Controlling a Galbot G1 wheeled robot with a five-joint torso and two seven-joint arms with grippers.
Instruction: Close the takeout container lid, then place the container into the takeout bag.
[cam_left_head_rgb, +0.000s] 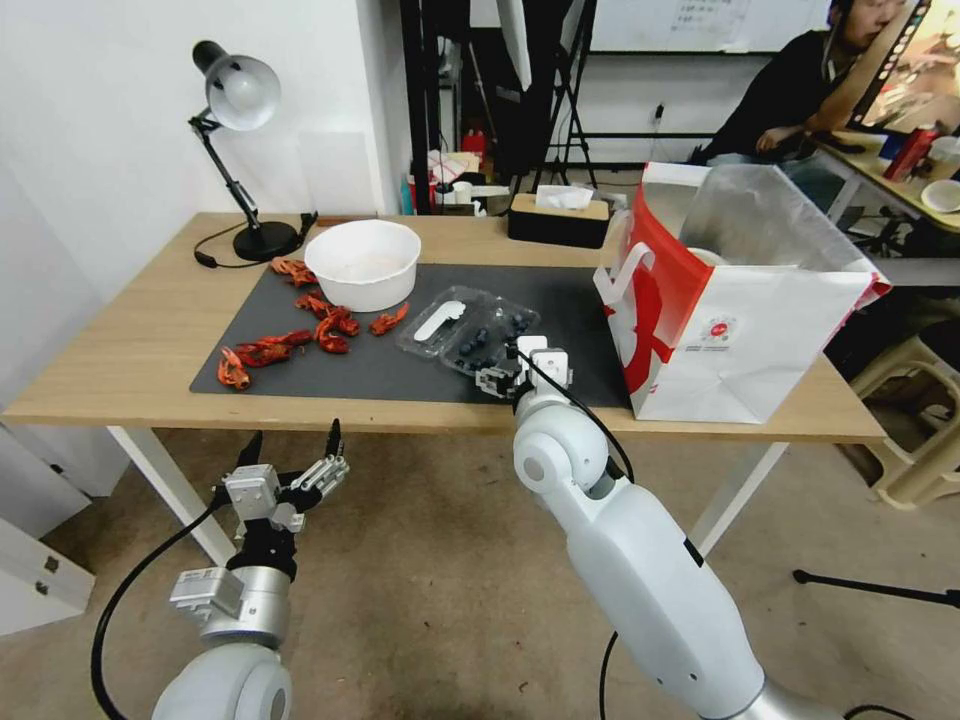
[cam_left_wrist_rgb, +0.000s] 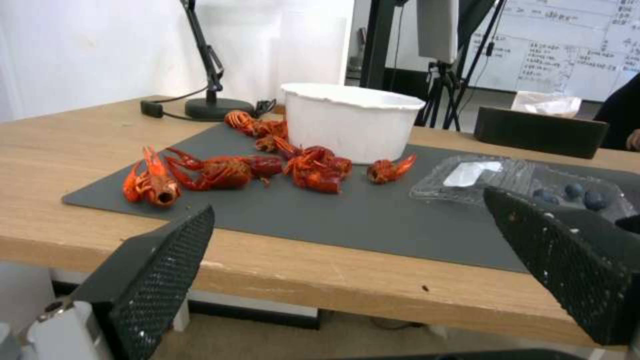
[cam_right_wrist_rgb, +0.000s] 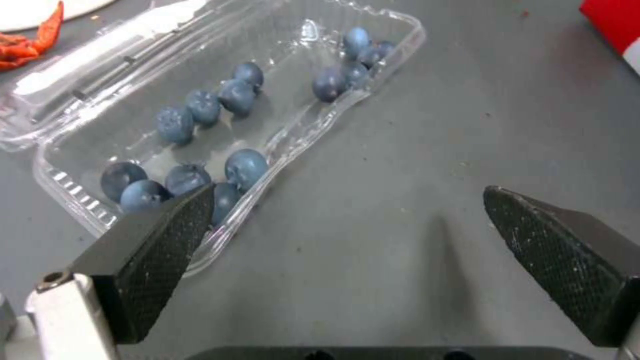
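The takeout container (cam_left_head_rgb: 470, 330) lay wide open on the dark mat (cam_left_head_rgb: 400, 370), near the middle of the wooden table (cam_left_head_rgb: 130, 350). Its two clear halves lay flat, side by side. The lid (cam_left_head_rgb: 440, 318), with a white sticker on it, was the half closer to the white bowl (cam_left_head_rgb: 363, 262). The other half held the blueberries (cam_right_wrist_rgb: 203, 107).

The right gripper (cam_left_head_rgb: 520, 375) was over the mat, just beside the near edge of the blueberry half. Its fingers (cam_right_wrist_rgb: 160, 250) were spread far apart and held nothing. In the right wrist view, one finger sat over the box's rim and the other was over bare mat. Bare mat also lay between the box and the takeout bag (cam_left_head_rgb: 730, 330).

The bag stood up on the right end of the table, well apart from the box. Its mouth was open and the shiny foil inside showed. Its near corner was close to the table's front edge.

The left gripper (cam_left_head_rgb: 290, 455) was in front of the table's front edge, higher than the table top, over the floor. Its fingers (cam_left_wrist_rgb: 157, 285) were wide open and held nothing.

Red crayfish (cam_left_head_rgb: 290, 340) lay on the left part of the mat, around the bowl. A black lamp (cam_left_head_rgb: 240, 150) stood at the back left corner, and a black tissue box (cam_left_head_rgb: 558, 215) sat at the back edge.
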